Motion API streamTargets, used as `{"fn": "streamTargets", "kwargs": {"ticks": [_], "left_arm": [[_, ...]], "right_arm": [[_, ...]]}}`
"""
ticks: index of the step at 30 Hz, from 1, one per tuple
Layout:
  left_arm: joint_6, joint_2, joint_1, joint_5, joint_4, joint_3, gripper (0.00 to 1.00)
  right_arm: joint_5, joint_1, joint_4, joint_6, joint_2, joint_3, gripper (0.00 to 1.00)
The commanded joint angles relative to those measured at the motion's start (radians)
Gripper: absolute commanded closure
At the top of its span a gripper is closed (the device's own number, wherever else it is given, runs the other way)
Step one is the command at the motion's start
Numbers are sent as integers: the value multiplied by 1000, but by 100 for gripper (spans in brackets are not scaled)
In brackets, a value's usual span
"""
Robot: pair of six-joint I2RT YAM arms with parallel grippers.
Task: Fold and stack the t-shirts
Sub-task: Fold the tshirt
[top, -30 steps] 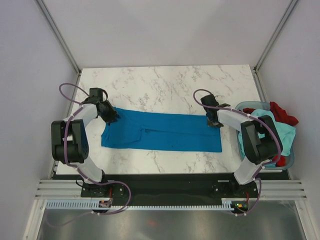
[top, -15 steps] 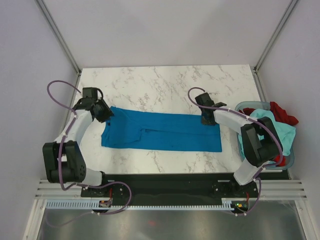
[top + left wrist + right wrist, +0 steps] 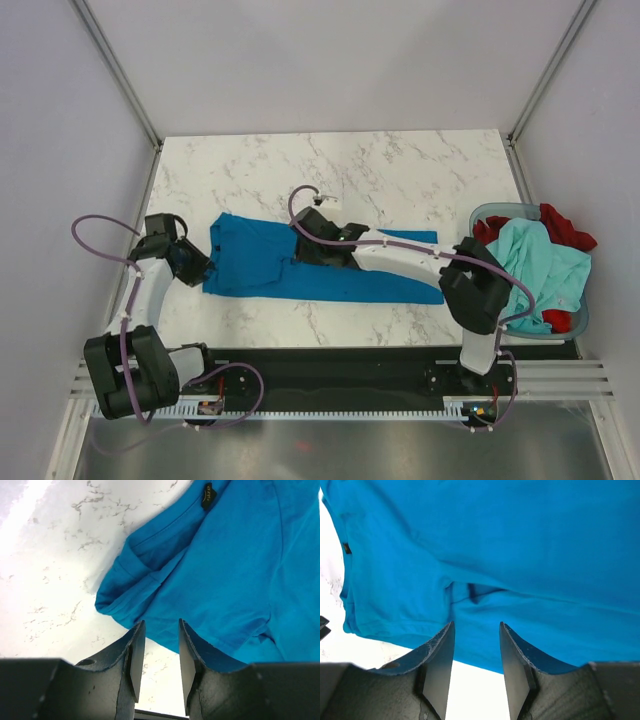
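Observation:
The vivid blue t-shirt [image 3: 330, 265] lies flat on the marble table as a long strip folded lengthwise. My left gripper [image 3: 196, 268] is open and empty at the shirt's left end; the left wrist view shows its jaws [image 3: 160, 625] just off the sleeve edge of the shirt [image 3: 225, 565]. My right arm reaches far left across the shirt. Its gripper [image 3: 306, 248] is open and empty above the shirt's middle-left part, near a fold [image 3: 470, 592]. The pale mint-teal t-shirt [image 3: 540, 262] and the red t-shirt [image 3: 566, 228] lie bunched in the basket.
The translucent grey-blue plastic basket [image 3: 482, 214] stands at the table's right edge. The marble table [image 3: 350, 170] shows bare behind the shirt. Metal frame posts rise at the far corners. The right arm's links lie over the shirt's right half.
My right gripper left the shirt's right end and swung left to its middle-left. My left gripper drew back from the far-left corner to the near-left edge. Both grippers are empty.

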Motion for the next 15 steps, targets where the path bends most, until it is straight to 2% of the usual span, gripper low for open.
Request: {"fn": "streamTargets", "kwargs": {"ticks": [1,6,15], "left_arm": [[-51,-46,1,-69,-23,-29,60],[-63,0,1,-21,-5,-57,60],[-35,23,-2,32,38,-55,65]], "right_arm": [[-43,50,54,133,105,84,51],[-51,94,60,166,195,132,50],[-77,110,112,183,251,132,52]]}}
